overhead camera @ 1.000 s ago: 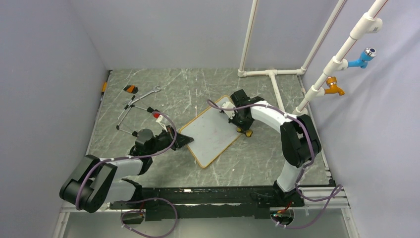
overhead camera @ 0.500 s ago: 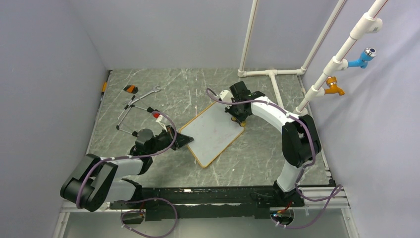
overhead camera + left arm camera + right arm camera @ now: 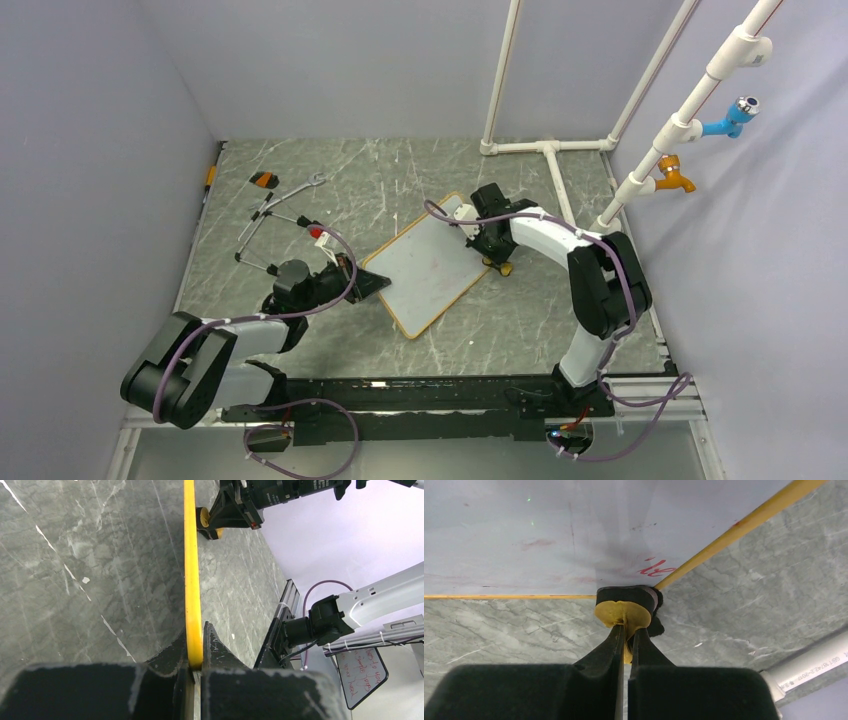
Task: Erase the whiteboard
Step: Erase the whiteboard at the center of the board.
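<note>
While left gripper [image 3: 197,642] pinches one whiteboard [image 3: 425,265] by frame edge, right gripper [image 3: 628,642] clamped tight on one eraser [image 3: 623,612], board corner just ahead.

Whiteboard [image 3: 425,265] on table [image 3: 400,170], eraser [image 3: 624,615] at its right corner

We see a grey marbled tabletop [image 3: 400,170] closed in by plain pale lilac walls [image 3: 330,60]. White pipes [image 3: 501,80] rise at its far right corner; one carries a blue tap [image 3: 735,115] and an orange tap [image 3: 676,178]. The light is even.
</note>
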`<state>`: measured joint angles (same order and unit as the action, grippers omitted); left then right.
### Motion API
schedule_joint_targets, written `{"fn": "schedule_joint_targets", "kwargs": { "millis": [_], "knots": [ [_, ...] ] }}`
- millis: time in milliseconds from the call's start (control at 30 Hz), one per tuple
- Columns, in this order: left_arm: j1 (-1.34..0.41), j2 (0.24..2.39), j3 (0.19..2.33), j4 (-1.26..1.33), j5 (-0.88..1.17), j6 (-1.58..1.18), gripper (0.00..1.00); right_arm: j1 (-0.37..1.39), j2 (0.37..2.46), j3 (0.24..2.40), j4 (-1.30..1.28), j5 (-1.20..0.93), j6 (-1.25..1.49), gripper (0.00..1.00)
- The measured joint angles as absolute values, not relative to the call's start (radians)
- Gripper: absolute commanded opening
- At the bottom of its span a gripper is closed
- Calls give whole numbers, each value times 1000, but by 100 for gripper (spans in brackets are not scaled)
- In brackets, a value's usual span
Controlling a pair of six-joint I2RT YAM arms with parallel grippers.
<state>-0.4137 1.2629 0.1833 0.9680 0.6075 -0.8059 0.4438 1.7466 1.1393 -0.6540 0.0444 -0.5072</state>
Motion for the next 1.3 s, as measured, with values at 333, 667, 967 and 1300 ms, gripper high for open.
{"fn": "schedule_joint_targets", "kwargs": {
  "millis": [333, 667, 967, 1300],
  "knots": [
    [-413, 1273, 184, 985, 604, -806, 0, 444, 1774, 1262, -668, 50, -465, 0],
    [-411, 1274, 186, 982, 597, -806, 0, 459, 1754, 1227, -581, 99, -448, 0],
    [-412, 1274, 186, 974, 613, -806, 0, 464, 1688, 1134, -530, 125, -469, 0],
    [-412, 1271, 186, 967, 620, -806, 0, 465, 1684, 1085, -545, 130, -513, 0]
  ]
}}
